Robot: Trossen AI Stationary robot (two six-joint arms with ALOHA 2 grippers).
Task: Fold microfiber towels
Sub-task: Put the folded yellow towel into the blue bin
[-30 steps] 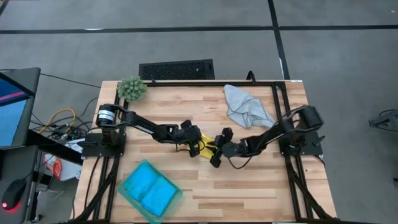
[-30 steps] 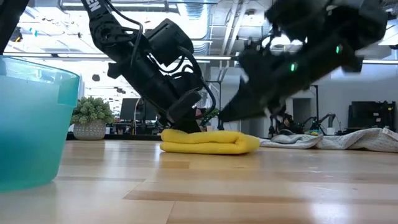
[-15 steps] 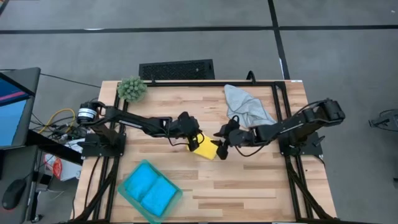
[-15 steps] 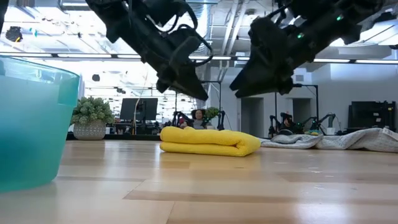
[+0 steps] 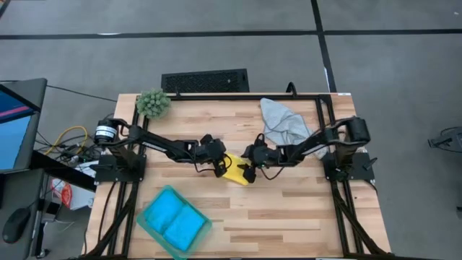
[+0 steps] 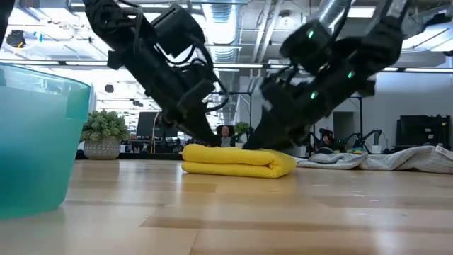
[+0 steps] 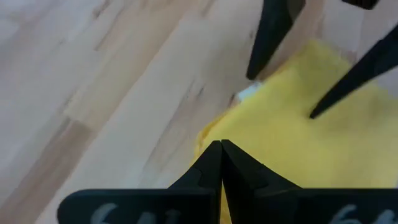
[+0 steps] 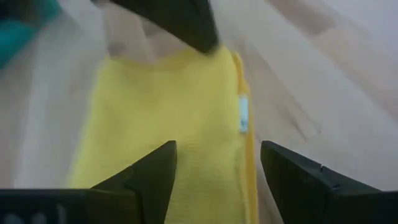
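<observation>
Yellow towel (image 6: pixel 239 161) soft napped cloth; table (image 6: pixel 283 212) smooth pale wood.

Plant ball (image 5: pixel 153 102), teal bin (image 5: pixel 144 218)

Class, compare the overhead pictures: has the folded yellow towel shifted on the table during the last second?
Cannot tell. A second ago the arms hid most of the yellow towel; what shows lies at the same place, level with the grey towel's lower tip.

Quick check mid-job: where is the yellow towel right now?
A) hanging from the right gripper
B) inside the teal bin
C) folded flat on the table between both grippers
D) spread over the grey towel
C: the yellow towel lies folded on the table, with the left gripper shut and the right gripper open over it, neither holding it.
</observation>
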